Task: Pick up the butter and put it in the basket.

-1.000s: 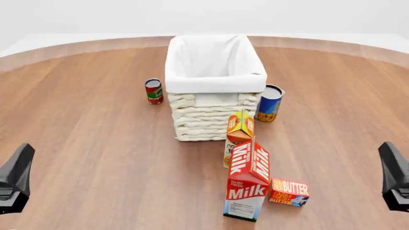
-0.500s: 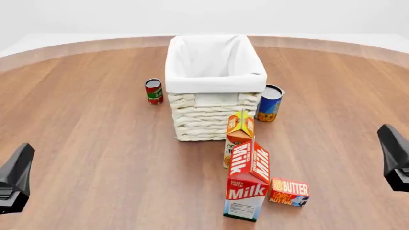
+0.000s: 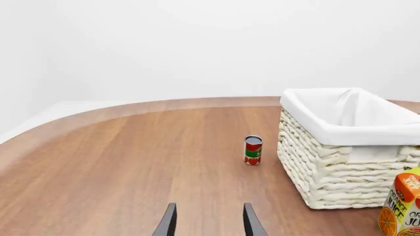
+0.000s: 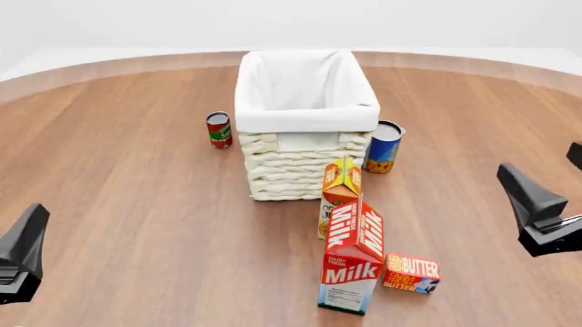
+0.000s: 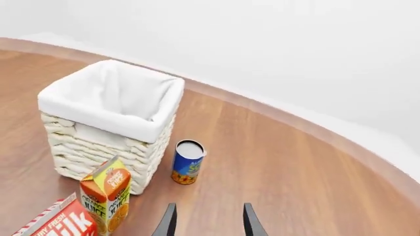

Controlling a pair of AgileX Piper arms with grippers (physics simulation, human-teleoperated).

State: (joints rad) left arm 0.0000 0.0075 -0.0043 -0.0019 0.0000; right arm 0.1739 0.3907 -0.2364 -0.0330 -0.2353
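Note:
The butter (image 4: 412,272) is a small red-orange box lying on the table at the front, right beside the milk carton (image 4: 351,262). The white wicker basket (image 4: 307,117) stands upright at the middle back; it also shows in the left wrist view (image 3: 341,162) and in the right wrist view (image 5: 98,142). My right gripper (image 4: 514,181) is open and empty, to the right of the butter and apart from it; its fingers show in the right wrist view (image 5: 208,222). My left gripper (image 4: 33,221) is open and empty at the front left, also in its wrist view (image 3: 208,223). The butter is out of both wrist views.
An orange juice carton (image 4: 341,185) stands between the milk and the basket. A blue can (image 4: 384,146) stands at the basket's right, a red can (image 4: 218,129) at its left. The wooden table's curved far edge (image 4: 136,65) runs behind the basket.
My right gripper has moved forward and inward, toward the middle of the table. The left gripper and all the objects have not moved.

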